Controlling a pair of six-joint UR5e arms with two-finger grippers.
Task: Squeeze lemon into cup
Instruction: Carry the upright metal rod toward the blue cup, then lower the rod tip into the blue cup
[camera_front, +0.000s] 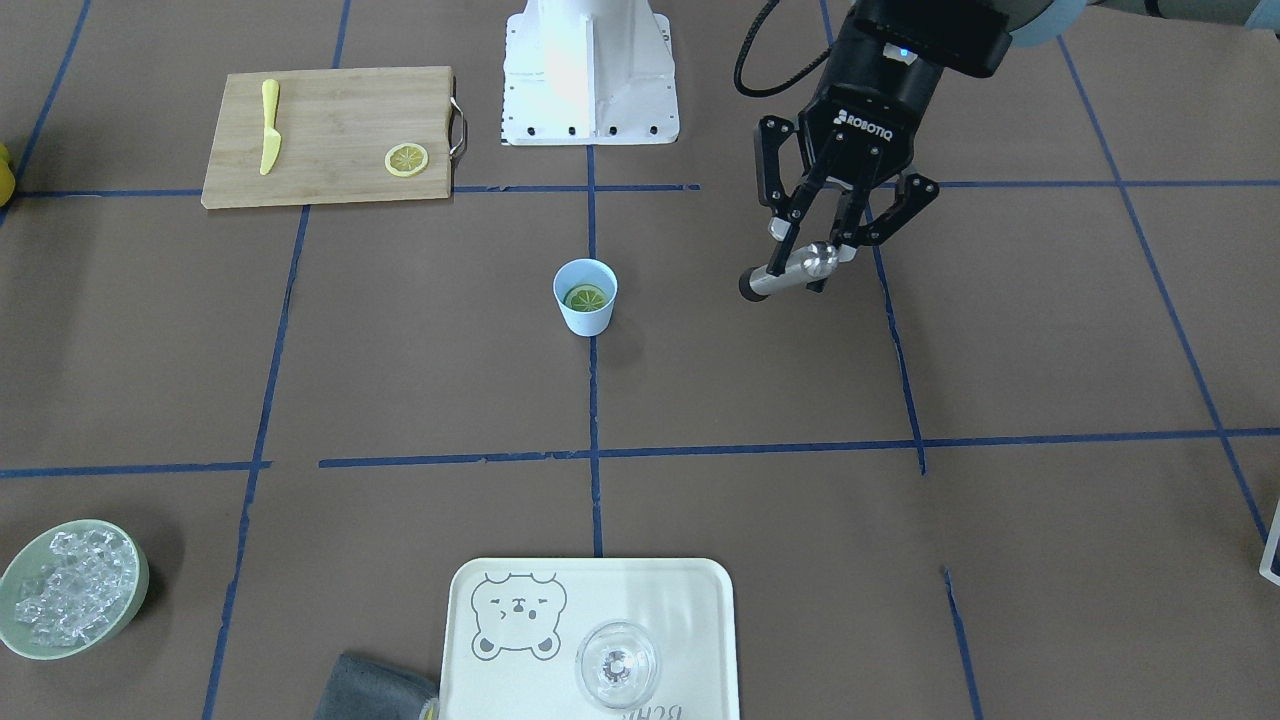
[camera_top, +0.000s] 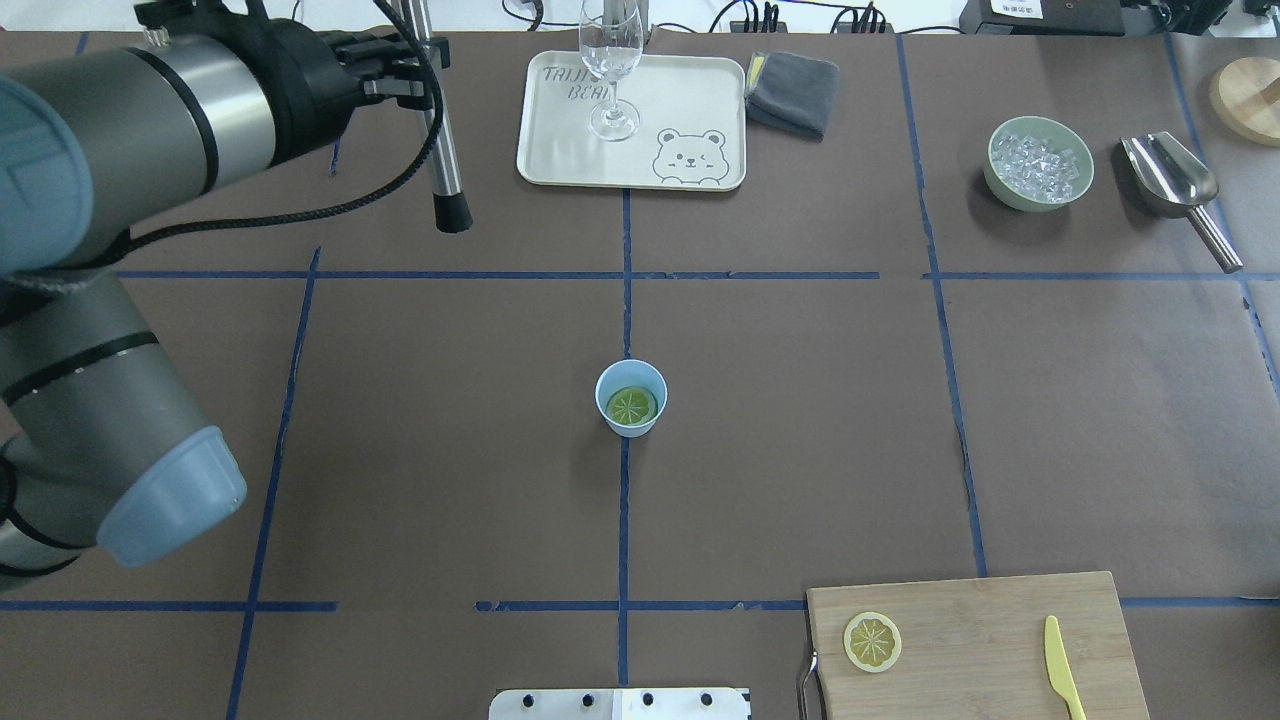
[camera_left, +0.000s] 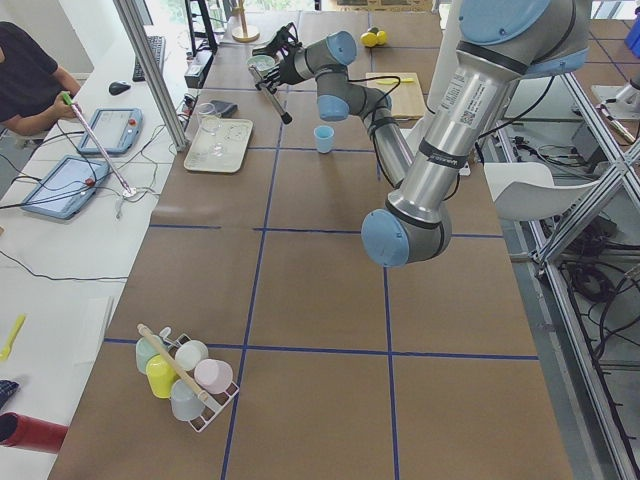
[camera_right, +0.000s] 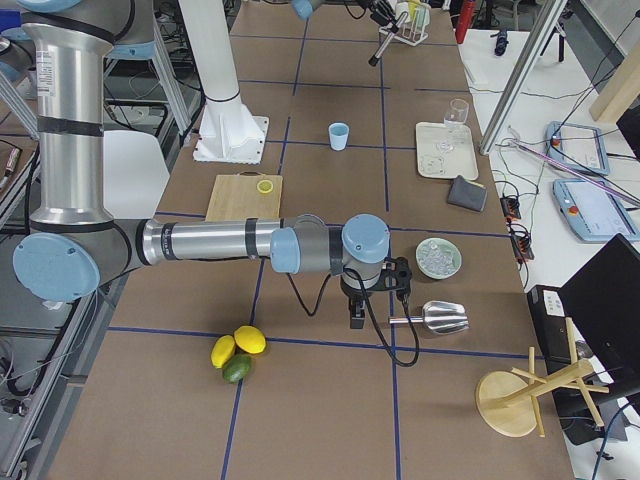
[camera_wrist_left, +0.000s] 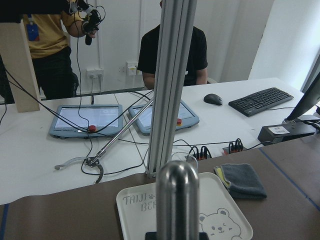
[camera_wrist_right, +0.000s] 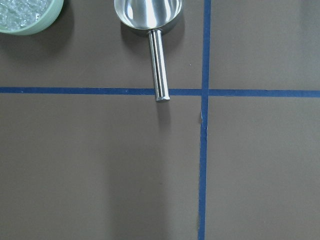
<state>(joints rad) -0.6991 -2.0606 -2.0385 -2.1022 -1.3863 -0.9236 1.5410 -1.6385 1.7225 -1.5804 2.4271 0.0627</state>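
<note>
The light-blue cup (camera_front: 585, 312) stands at the table's middle; it also shows in the overhead view (camera_top: 631, 424). A greenish lemon slice (camera_front: 586, 297) lies inside it (camera_top: 631, 405). A second yellow lemon slice (camera_front: 407, 159) lies on the cutting board (camera_top: 980, 640). My left gripper (camera_front: 815, 262) is shut on a metal rod with a black tip (camera_top: 441, 150), held above the table to the cup's side and apart from it. My right gripper (camera_right: 355, 312) hovers low near the steel scoop (camera_wrist_right: 152, 30). Its fingers are open.
A yellow knife (camera_top: 1063, 680) lies on the board. A white tray (camera_top: 560, 160) holds a clear glass (camera_top: 612, 70), with a grey cloth (camera_top: 793, 92) beside it. A pale green bowl of ice (camera_top: 1040, 163) stands by the scoop. Whole lemons (camera_right: 238, 350) lie at the table's right end.
</note>
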